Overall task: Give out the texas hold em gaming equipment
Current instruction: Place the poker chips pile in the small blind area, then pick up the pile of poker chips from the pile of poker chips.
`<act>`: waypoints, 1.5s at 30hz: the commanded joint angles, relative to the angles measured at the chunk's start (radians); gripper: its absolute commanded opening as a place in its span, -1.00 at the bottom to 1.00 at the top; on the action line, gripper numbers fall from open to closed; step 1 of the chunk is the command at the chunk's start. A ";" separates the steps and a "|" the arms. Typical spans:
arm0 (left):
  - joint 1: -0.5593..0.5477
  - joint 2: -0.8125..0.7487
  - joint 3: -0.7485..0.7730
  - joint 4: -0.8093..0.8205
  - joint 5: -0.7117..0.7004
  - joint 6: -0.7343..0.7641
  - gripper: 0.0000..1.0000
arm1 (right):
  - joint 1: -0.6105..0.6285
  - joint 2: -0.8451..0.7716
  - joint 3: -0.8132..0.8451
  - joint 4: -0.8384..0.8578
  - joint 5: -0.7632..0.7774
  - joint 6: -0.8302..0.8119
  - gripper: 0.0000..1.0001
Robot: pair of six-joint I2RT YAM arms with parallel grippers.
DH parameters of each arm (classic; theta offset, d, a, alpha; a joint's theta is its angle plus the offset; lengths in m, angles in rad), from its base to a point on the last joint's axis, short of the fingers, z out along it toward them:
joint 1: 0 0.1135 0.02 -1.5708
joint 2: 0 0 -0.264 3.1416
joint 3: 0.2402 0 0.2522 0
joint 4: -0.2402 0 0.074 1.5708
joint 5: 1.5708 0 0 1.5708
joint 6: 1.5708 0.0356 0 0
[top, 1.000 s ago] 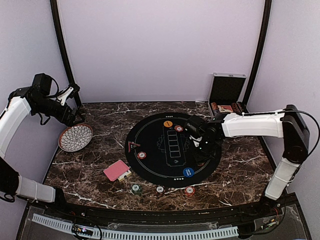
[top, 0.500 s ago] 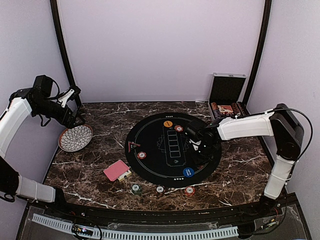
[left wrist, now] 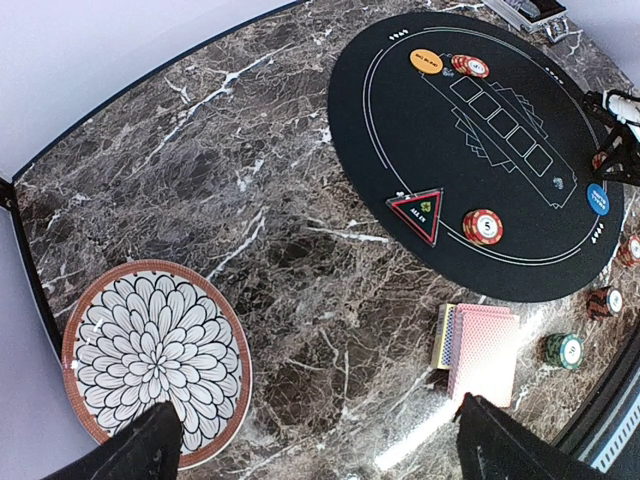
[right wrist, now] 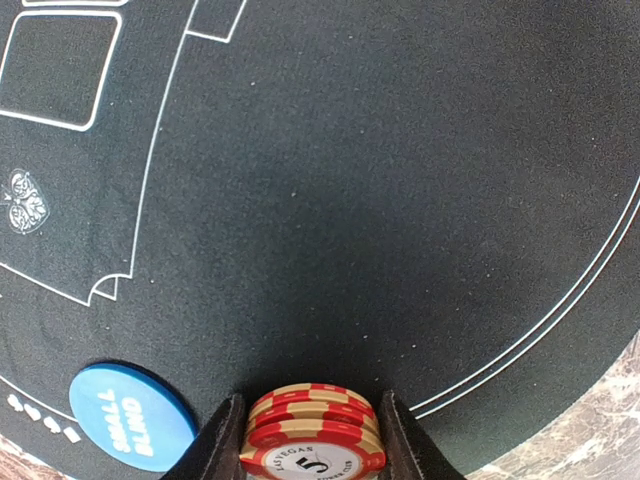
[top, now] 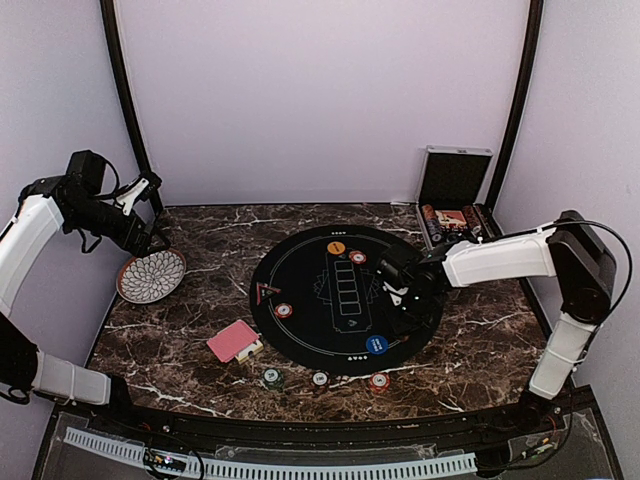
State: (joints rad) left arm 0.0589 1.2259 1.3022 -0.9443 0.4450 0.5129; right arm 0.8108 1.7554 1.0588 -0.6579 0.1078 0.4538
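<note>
Over the right side of the black round mat (top: pixel 345 300), your right gripper (right wrist: pixel 312 445) has its two fingers (right wrist: pixel 222 445) pressed against either side of a short stack of red chips (right wrist: pixel 312 425) marked with a five. That claw is clamped on the stack, part-way closed. The blue small-blind disc (right wrist: pixel 133 415) lies flat on the felt just to its left, not touching. Whether the bottom chip sits on the felt or hangs just clear of it, the wrist view is too tight to say.

Away at the far left, your left gripper (left wrist: pixel 325 445) hangs above the marble with its fingers spread wide and nothing between them, the patterned plate (left wrist: pixel 95 320) under one finger.

By my read you're mid-deal on chips: this stack looks bound for the right-hand seat. Other stacks sit at the left (top: pixel 284 310) and far (top: pixel 357 257) edges of the mat, and three (top: pixel 320 379) lie on the marble at the near edge. The red-backed cards (top: pixel 233 340) are in a pile on the marble left of the mat.

The next move calls for care. Make sure the stack stands flat inside the double line, then part the fingers evenly and lift straight up. A sideways drag would spill the top chips.
</note>
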 commanded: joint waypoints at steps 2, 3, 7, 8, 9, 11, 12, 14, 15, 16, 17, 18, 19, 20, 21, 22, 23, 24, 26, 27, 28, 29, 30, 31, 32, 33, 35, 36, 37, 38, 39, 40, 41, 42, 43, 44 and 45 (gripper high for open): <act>0.001 -0.017 -0.003 -0.031 0.005 0.013 0.97 | 0.002 -0.026 -0.040 -0.045 -0.028 0.012 -0.64; 0.001 -0.019 -0.004 -0.030 0.006 0.014 0.97 | 0.003 -0.027 -0.040 -0.046 -0.028 0.013 -0.63; 0.000 -0.017 -0.004 -0.029 0.010 0.011 0.97 | 0.002 -0.018 -0.029 -0.048 -0.039 0.012 -0.42; 0.000 -0.016 -0.004 -0.029 0.010 0.010 0.98 | 0.003 -0.017 -0.024 -0.051 -0.036 0.010 -0.28; 0.001 -0.016 -0.004 -0.030 0.012 0.010 0.98 | 0.002 -0.016 -0.017 -0.056 -0.032 0.010 -0.11; 0.000 -0.017 -0.005 -0.031 0.009 0.011 0.97 | 0.002 -0.022 -0.004 -0.072 -0.017 0.008 0.15; 0.000 -0.017 -0.007 -0.031 0.008 0.012 0.97 | 0.002 -0.027 0.006 -0.082 -0.008 0.005 0.22; 0.000 -0.018 -0.009 -0.031 0.006 0.013 0.98 | 0.002 -0.043 0.028 -0.102 0.009 -0.003 0.24; -0.001 -0.018 -0.009 -0.033 0.005 0.014 0.98 | 0.002 -0.054 0.042 -0.115 0.017 -0.009 0.24; 0.000 -0.017 -0.009 -0.034 0.004 0.015 0.97 | 0.006 -0.067 0.057 -0.127 0.025 -0.013 0.24; 0.001 -0.019 -0.009 -0.034 0.004 0.015 0.98 | 0.011 -0.077 0.073 -0.142 0.035 -0.018 0.25; 0.001 -0.020 -0.009 -0.034 0.004 0.016 0.97 | 0.022 -0.088 0.094 -0.159 0.047 -0.023 0.25; 0.000 -0.020 -0.009 -0.034 0.003 0.015 0.98 | 0.039 -0.097 0.114 -0.175 0.060 -0.029 0.26; 0.000 -0.021 -0.009 -0.034 0.002 0.015 0.97 | 0.057 -0.103 0.136 -0.189 0.070 -0.032 0.26; 0.001 -0.021 -0.009 -0.034 0.002 0.015 0.98 | 0.081 -0.108 0.156 -0.202 0.074 -0.035 0.26; 0.000 -0.022 -0.008 -0.034 0.003 0.015 0.97 | 0.106 -0.109 0.177 -0.212 0.073 -0.038 0.26; 0.000 -0.023 -0.007 -0.034 0.004 0.013 0.98 | 0.138 -0.107 0.199 -0.220 0.069 -0.041 0.26; 0.001 -0.023 -0.005 -0.034 0.003 0.014 0.98 | 0.170 -0.102 0.221 -0.228 0.064 -0.046 0.28; 0.000 -0.025 -0.004 -0.034 0.002 0.013 0.98 | 0.235 -0.084 0.266 -0.237 0.054 -0.054 0.33; 0.000 -0.025 -0.003 -0.034 0.002 0.013 0.98 | 0.267 -0.074 0.286 -0.235 0.047 -0.059 0.36; 0.000 -0.026 -0.004 -0.034 0.002 0.013 0.97 | 0.300 -0.062 0.303 -0.226 0.038 -0.064 0.40; 0.000 -0.027 -0.004 -0.035 0.002 0.012 0.97 | 0.329 -0.051 0.318 -0.215 0.031 -0.069 0.46; 0.001 -0.027 -0.004 -0.035 0.002 0.012 0.97 | 0.353 -0.037 0.335 -0.206 0.021 -0.072 0.50; 0.000 -0.027 -0.005 -0.035 0.002 0.012 0.97 | 0.374 -0.021 0.358 -0.200 0.011 -0.075 0.55; 0.000 -0.028 -0.006 -0.037 0.002 0.012 0.98 | 0.391 -0.003 0.375 -0.195 0.002 -0.078 0.60; 0.000 -0.029 -0.005 -0.038 0.001 0.013 0.97 | 0.407 0.019 0.392 -0.194 -0.007 -0.082 0.64; 0.001 -0.029 -0.003 -0.039 0.002 0.014 0.97 | 0.440 0.063 0.424 -0.195 -0.018 -0.092 0.71; 0.001 -0.029 0.000 -0.039 0.002 0.014 0.97 | 0.452 0.087 0.441 -0.202 -0.018 -0.097 0.73; 0.001 -0.028 0.002 -0.040 0.002 0.015 0.97 | 0.463 0.109 0.457 -0.208 -0.019 -0.105 0.74; 0.001 -0.026 0.007 -0.042 0.003 0.015 0.98 | 0.470 0.132 0.473 -0.214 -0.018 -0.112 0.76; 0.001 -0.024 0.010 -0.043 0.004 0.015 0.97 | 0.477 0.153 0.485 -0.219 -0.017 -0.117 0.77; 0.001 -0.023 0.012 -0.043 0.004 0.015 0.98 | 0.480 0.168 0.494 -0.221 -0.020 -0.124 0.78; 0.000 -0.023 0.012 -0.044 0.006 0.014 0.97 | 0.482 0.183 0.499 -0.219 -0.022 -0.128 0.79; 0.000 -0.023 0.012 -0.044 0.007 0.014 0.97 | 0.482 0.197 0.504 -0.218 -0.025 -0.130 0.79; 0.001 -0.023 0.011 -0.044 0.007 0.013 0.97 | 0.482 0.205 0.507 -0.215 -0.029 -0.133 0.80; 0.000 -0.024 0.010 -0.045 0.007 0.013 0.97 | 0.482 0.212 0.509 -0.211 -0.032 -0.135 0.80; 0.000 -0.025 0.009 -0.044 0.007 0.013 0.97 | 0.482 0.219 0.511 -0.207 -0.039 -0.138 0.79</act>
State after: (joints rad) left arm 0.0589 1.2259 1.3022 -0.9535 0.4446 0.5137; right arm 1.2854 1.9549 1.5314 -0.8604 0.0887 0.3405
